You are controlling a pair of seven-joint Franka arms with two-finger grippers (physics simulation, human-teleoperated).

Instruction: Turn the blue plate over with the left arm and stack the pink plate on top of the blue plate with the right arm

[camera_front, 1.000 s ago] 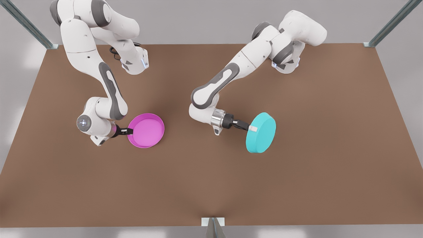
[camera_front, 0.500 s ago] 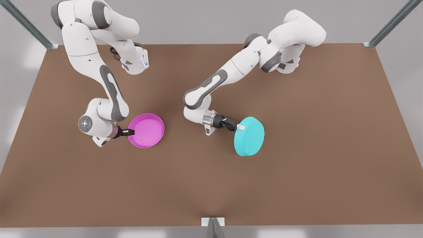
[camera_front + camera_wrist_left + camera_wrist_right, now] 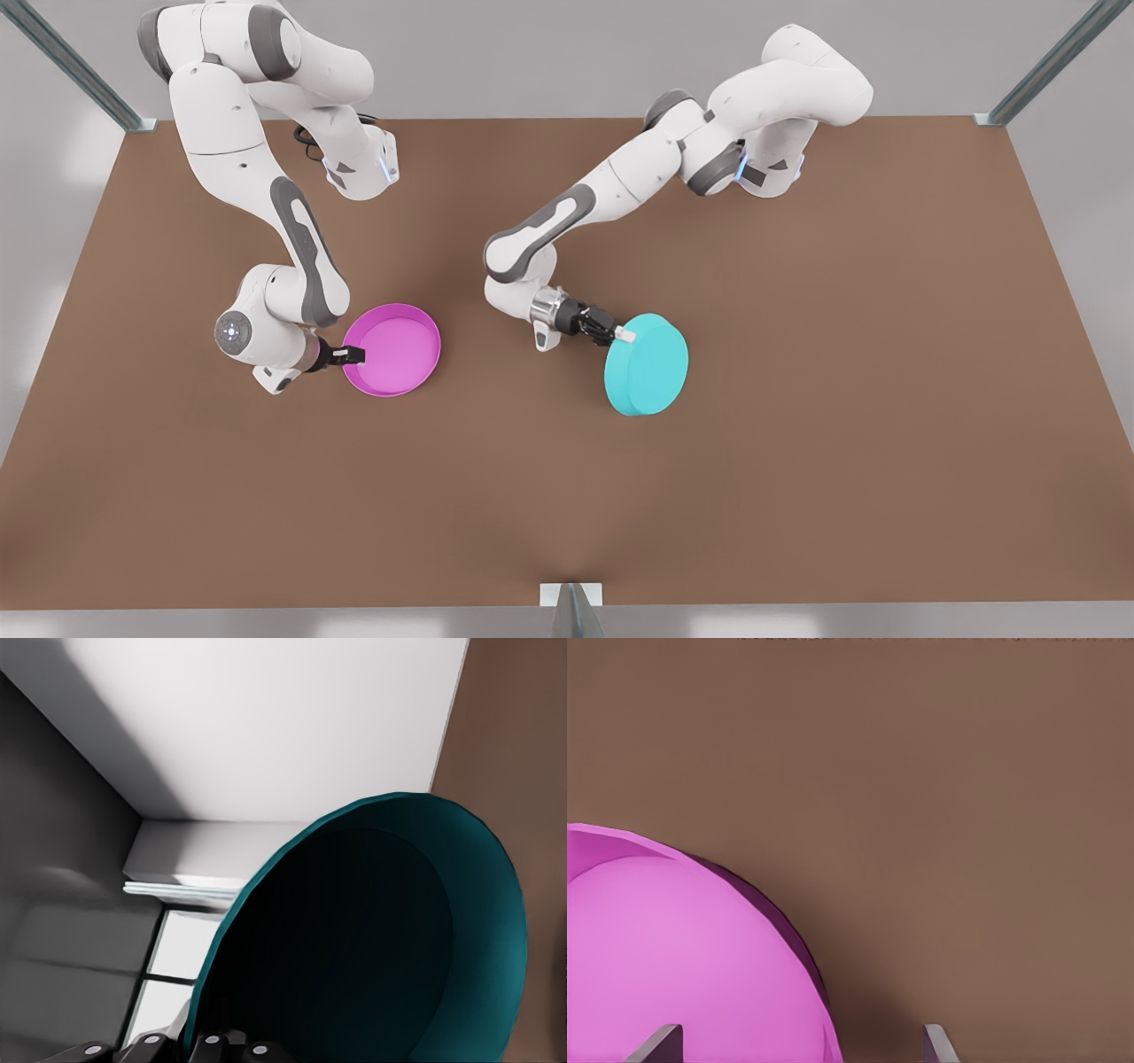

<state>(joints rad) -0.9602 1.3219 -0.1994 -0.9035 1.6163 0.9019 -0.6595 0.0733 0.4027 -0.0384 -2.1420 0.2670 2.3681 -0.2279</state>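
Note:
The blue plate [image 3: 647,365] hangs tilted over the middle of the table with its flat base turned up toward the front view. My left gripper [image 3: 620,337] is shut on its rim, on the side toward the front view's left. In the left wrist view the blue plate's dark hollow inside [image 3: 372,939] faces the camera. The pink plate [image 3: 392,348] lies open side up on the table at the front view's left. My right gripper [image 3: 351,356] is open at its left rim. In the right wrist view the fingertips [image 3: 664,1041] stand wide apart with the pink plate's rim [image 3: 819,992] between them.
The brown table [image 3: 797,496] stretches wide toward the front and the front view's right. Metal frame posts [image 3: 1045,66] stand at the back corners, and a bracket [image 3: 571,598] sits at the front edge's middle.
The left arm has carried the blue plate toward the front view's left and turned its base further up. The right gripper has edged closer onto the pink plate's rim.

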